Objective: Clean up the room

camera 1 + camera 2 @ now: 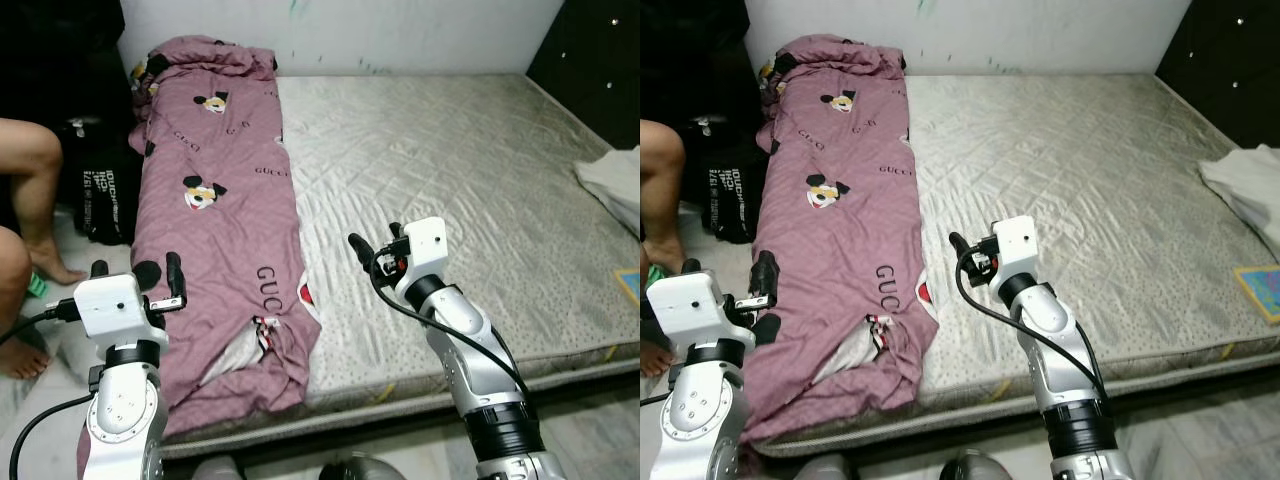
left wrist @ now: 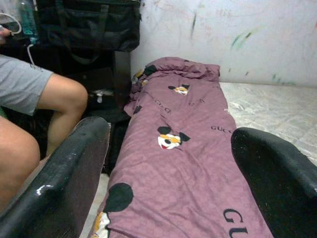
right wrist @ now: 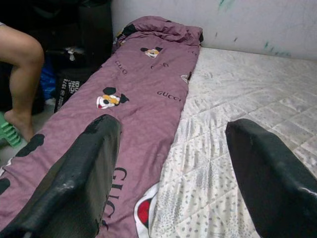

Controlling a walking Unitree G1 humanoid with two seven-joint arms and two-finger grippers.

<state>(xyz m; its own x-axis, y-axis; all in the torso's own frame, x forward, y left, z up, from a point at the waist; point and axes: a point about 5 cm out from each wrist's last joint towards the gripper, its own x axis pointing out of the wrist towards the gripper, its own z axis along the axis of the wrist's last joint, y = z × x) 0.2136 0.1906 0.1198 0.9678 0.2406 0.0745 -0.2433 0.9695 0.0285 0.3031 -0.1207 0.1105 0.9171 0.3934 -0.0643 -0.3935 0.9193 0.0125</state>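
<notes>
A long mauve cotton quilt cover printed with cartoon mice and lettering (image 1: 225,230) lies stretched along the left side of the bare grey quilted mattress (image 1: 450,180), its near end crumpled at the mattress edge. The left gripper (image 1: 140,285) hovers over that near left corner, jaws apart and empty. The right gripper (image 1: 375,252) hangs above the mattress just beside the cover's right edge, jaws apart too. A person's bare leg (image 1: 35,190) shows at the far left beside a black bag (image 1: 100,195). A white cloth (image 1: 612,185) rests at the mattress's right edge.
</notes>
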